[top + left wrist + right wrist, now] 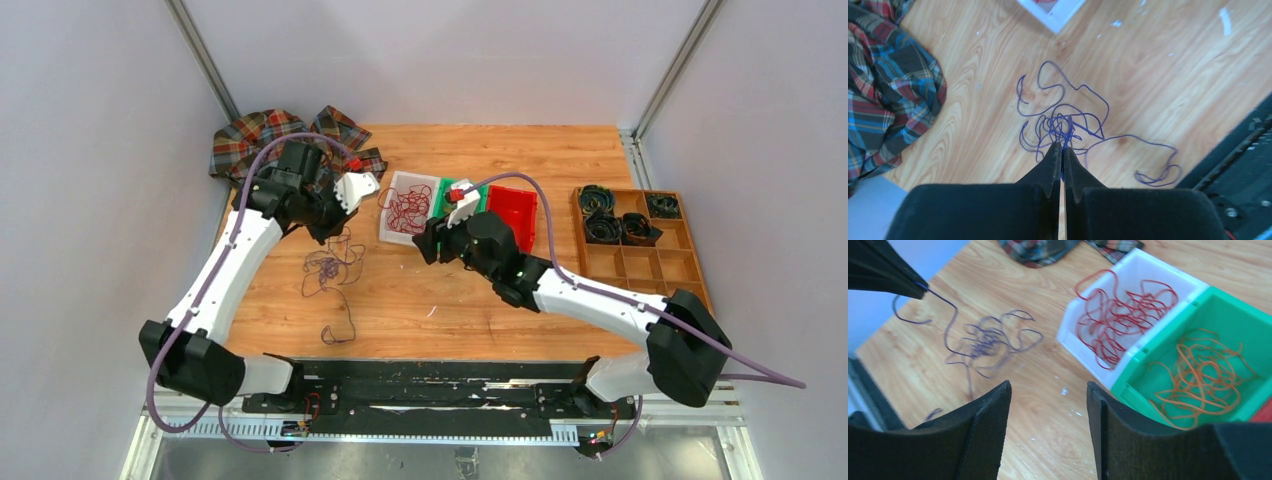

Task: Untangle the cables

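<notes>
A loose purple cable tangle (328,268) lies on the wooden table; it also shows in the left wrist view (1063,122) and the right wrist view (985,340). My left gripper (1063,146) is shut on a purple strand and holds it above the tangle; its tip shows in the right wrist view (918,290). Red cables (1120,315) lie in a white bin (392,230). Orange cables (1205,375) lie in a green bin (1148,372). My right gripper (1048,390) is open and empty, above bare wood just in front of the bins.
A plaid cloth (265,135) lies at the back left. A red bin (515,210) stands right of the green one. A wooden compartment tray (665,265) with black coils sits at the right. A black rail (430,385) runs along the near edge.
</notes>
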Controlling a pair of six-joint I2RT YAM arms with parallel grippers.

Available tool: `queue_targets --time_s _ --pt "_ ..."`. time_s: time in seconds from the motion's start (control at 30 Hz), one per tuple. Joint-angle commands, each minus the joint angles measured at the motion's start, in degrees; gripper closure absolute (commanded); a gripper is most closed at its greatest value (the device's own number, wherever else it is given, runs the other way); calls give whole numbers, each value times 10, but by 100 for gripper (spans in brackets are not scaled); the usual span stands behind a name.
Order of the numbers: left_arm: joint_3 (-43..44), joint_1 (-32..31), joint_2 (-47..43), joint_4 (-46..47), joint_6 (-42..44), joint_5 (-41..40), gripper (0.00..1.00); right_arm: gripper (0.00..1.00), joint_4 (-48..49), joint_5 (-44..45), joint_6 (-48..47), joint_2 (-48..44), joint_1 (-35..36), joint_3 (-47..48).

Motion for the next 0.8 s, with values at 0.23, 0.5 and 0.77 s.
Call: queue_targets --time_s 0.23,0.5,0.77 --pt "186 -92 -2 -123 -172 50 99 38 154 -95 11 6 86 22" --pt "254 -99 1 -156 -172 90 99 38 159 -112 1 67 101 47" --pt "261 -99 -18 -164 -141 59 99 45 146 -69 -7 112 103 33"
